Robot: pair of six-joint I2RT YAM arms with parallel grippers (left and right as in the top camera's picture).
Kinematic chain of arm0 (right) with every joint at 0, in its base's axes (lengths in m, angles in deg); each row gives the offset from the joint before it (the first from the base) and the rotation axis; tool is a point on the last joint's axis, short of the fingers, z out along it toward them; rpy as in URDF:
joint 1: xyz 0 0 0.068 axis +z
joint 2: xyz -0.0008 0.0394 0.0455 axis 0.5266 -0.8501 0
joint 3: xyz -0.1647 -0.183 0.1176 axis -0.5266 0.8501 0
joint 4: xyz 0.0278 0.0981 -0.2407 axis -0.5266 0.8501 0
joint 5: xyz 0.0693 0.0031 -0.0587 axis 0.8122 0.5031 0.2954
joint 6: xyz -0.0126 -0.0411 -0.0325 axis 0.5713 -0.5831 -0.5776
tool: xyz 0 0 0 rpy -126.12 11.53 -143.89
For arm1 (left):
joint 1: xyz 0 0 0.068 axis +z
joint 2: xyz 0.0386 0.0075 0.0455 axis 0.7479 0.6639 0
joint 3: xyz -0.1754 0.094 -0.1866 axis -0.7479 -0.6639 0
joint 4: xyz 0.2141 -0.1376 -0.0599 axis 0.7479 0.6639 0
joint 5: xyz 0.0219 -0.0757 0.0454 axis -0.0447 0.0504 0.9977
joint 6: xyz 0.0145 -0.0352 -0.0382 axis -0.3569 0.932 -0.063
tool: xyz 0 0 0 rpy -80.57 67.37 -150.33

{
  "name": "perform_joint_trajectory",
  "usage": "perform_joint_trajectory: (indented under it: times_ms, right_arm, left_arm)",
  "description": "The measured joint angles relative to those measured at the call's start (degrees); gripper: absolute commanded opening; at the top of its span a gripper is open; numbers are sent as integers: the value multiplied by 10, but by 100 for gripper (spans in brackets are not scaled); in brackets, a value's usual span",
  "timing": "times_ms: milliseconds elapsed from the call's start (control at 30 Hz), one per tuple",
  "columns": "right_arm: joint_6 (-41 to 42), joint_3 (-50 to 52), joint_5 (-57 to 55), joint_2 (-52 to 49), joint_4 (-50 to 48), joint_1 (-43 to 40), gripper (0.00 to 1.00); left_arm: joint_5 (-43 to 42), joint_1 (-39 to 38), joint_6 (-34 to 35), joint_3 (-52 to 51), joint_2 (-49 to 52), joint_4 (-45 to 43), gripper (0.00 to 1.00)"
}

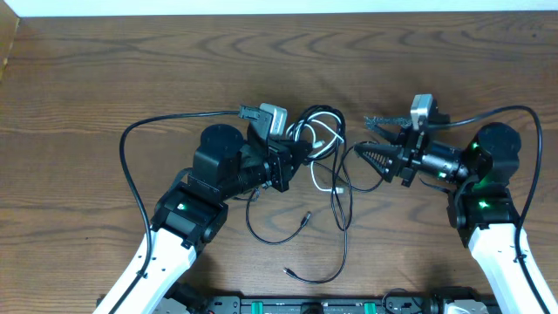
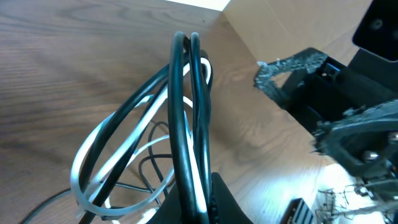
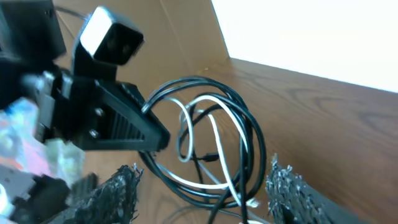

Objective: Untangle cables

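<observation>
The cables (image 1: 319, 131) are a bundle of black and white loops at the table's middle, with thin black cords (image 1: 342, 209) trailing toward the front. My left gripper (image 1: 295, 153) is shut on the bundle; in the left wrist view the black and white loops (image 2: 185, 118) rise straight out of its jaws (image 2: 198, 198). My right gripper (image 1: 368, 139) faces the bundle from the right, open, its frayed fingertips (image 3: 291, 190) wide apart. In the right wrist view the loops (image 3: 214, 134) hang just beyond my right gripper (image 3: 202, 194), held by the left gripper (image 3: 127, 127).
A loose black cord ends in a small plug (image 1: 305, 218) and another plug (image 1: 289, 271) lies near the front edge. The arms' thicker black cables (image 1: 131, 139) arc over the wooden table (image 1: 105, 70). A pale wall (image 3: 311, 31) borders the far edge.
</observation>
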Motion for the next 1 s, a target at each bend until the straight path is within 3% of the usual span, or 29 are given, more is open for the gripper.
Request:
perform_joint_trajectory:
  times_ms: [367,667,1000]
  right_arm:
    - [-104,0,-28,0,20,0,64]
    - [-120,0,-46,0,21,0,58]
    - [-130,0,-70,-2,29,20,58]
  left_arm:
    - [-37,-28,0,0,0,0,7]
    - [-45,-38,0,0,0,0,8]
    - [-45,-38,3,0,0,0,7]
